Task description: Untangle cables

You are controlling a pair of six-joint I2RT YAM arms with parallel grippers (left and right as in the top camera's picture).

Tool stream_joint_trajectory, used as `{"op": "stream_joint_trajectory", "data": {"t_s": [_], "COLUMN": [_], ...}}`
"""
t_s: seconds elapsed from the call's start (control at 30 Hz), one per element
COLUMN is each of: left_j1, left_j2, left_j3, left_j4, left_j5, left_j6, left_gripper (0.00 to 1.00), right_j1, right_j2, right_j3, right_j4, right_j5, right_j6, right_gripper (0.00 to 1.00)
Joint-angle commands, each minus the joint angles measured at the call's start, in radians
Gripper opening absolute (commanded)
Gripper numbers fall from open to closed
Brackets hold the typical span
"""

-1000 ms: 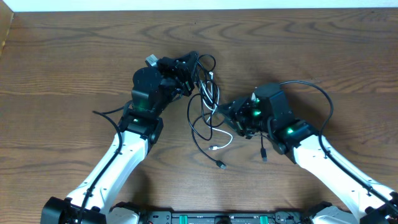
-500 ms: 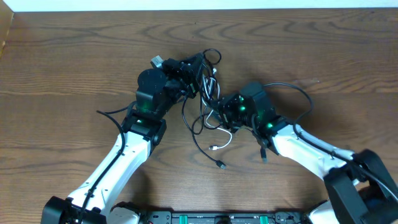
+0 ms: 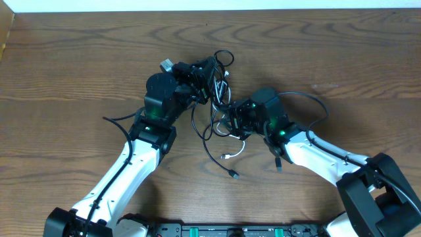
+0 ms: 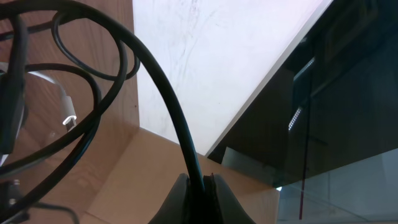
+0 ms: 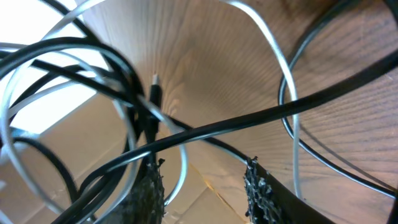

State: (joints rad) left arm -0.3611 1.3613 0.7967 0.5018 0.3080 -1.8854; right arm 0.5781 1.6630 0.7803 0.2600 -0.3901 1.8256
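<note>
The cables point(image 3: 220, 128) lay knotted in the middle of the table point(image 3: 79, 59), between both arms. The left gripper point(image 4: 198, 186) pinched one black cable point(image 4: 166, 99) tight. The right gripper point(image 5: 202, 186) had its jaws apart, with cables crossing the gap. I think this was the pulling-apart step; next, the right gripper should close on one cable and pull away gently

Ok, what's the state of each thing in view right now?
Thin black cables: tangled with the white one.
Thin white cable: looped through the tangle, plug end on the wooden table.
Left tool: shut on a black cable.
Right tool: open, cables crossing between its fingers.
</note>
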Motion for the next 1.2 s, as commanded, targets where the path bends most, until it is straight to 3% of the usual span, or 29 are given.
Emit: {"op": "stream_joint_trajectory", "data": {"t_s": [0.0,0.3,0.5,0.57,0.67,0.8,0.87,1.03,1.17], "left_j1": [-0.005,-0.005,-0.005,-0.005,-0.002,0.038,0.079,0.196,0.278], "left_j2": [-0.017,-0.017,-0.016,-0.017,-0.017,-0.017,-0.017,-0.017,-0.017], "left_j3": [0.012,0.012,0.012,0.012,0.012,0.012,0.012,0.012,0.012], "left_j4": [0.008,0.008,0.008,0.008,0.008,0.01,0.034,0.208,0.352], "left_j5": [-0.002,0.023,0.023,0.023,0.012,-0.006,-0.005,0.092,0.191], "left_j6": [-0.005,-0.005,-0.004,-0.004,-0.004,0.02,0.081,0.196,0.254], "left_gripper": [0.08,0.08,0.08,0.08,0.08,0.08,0.08,0.08,0.08], "right_j1": [0.033,0.065,0.064,0.064,0.062,0.039,0.016,-0.061,-0.134], "right_j2": [0.031,0.088,0.09,0.09,0.09,0.089,0.083,0.045,0.006], "right_j3": [0.005,0.005,0.005,0.005,0.005,0.005,0.005,0.005,0.005], "right_j4": [0.011,0.187,0.181,0.181,0.174,0.16,0.102,-0.208,-0.36], "right_j5": [0.095,0.194,0.116,0.108,0.086,-0.02,-0.105,-0.021,0.085], "right_j6": [0.143,0.224,0.18,0.097,-0.111,-0.565,-0.713,-0.852,-0.941], "right_gripper": [0.43,0.41,0.1,0.01,0.01,0.01,0.01,0.01,0.01]}}
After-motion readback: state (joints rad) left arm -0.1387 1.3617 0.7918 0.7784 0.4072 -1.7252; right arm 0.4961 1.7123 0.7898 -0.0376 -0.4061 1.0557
